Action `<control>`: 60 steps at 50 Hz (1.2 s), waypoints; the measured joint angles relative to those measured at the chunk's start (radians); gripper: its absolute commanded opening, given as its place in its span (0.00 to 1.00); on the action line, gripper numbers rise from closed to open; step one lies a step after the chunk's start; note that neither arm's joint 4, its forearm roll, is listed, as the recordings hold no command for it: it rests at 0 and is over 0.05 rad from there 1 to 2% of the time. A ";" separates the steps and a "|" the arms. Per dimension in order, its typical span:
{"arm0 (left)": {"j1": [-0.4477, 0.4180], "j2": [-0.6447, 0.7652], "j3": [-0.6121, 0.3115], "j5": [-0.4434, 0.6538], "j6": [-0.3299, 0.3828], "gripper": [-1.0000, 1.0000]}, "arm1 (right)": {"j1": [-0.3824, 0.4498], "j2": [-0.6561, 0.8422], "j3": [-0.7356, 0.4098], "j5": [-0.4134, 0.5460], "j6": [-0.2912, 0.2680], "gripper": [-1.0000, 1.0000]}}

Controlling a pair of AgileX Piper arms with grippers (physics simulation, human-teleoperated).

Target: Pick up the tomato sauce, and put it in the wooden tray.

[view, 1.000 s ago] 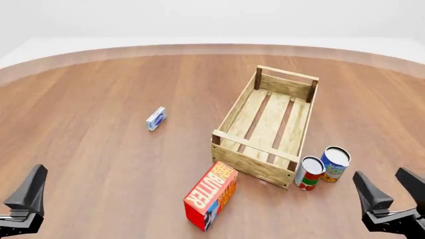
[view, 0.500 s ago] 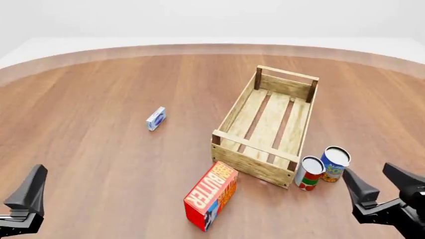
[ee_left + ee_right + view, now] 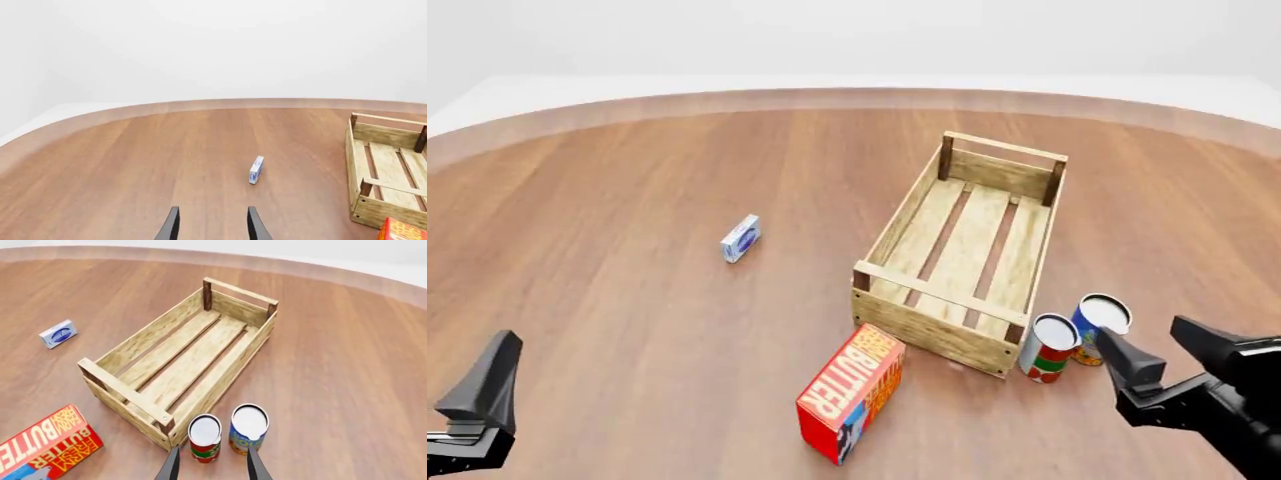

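Observation:
The tomato sauce (image 3: 1048, 348) is a small upright can with a red, white and green label, standing on the table just off the wooden tray's near right corner. The right wrist view shows the tomato sauce (image 3: 204, 438) right ahead of my fingertips. The wooden tray (image 3: 1030, 270) is a long slatted crate with nothing in it, and the same wooden tray (image 3: 127, 350) runs away from the right wrist camera. My right gripper (image 3: 1154, 350) hovers open just right of the cans, holding nothing. My left gripper (image 3: 211, 227) is open and empty at the near left.
A blue and yellow can (image 3: 1100, 326) stands just right of the sauce can. A red butter box (image 3: 851, 392) lies in front of the tray's near end. A small blue and white box (image 3: 739, 238) lies left of the tray.
My right gripper has moved up and left, toward the two cans. The left arm and all objects stayed still.

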 measured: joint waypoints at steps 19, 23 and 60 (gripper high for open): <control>0.000 0.000 0.000 0.000 0.000 1.00 | 0.023 0.101 -0.018 -0.040 0.046 1.00; 0.000 0.000 0.000 0.000 0.000 1.00 | 0.025 0.121 -0.018 -0.053 0.052 1.00; 0.000 0.000 0.000 0.000 0.000 1.00 | 0.018 0.329 -0.020 -0.186 0.026 1.00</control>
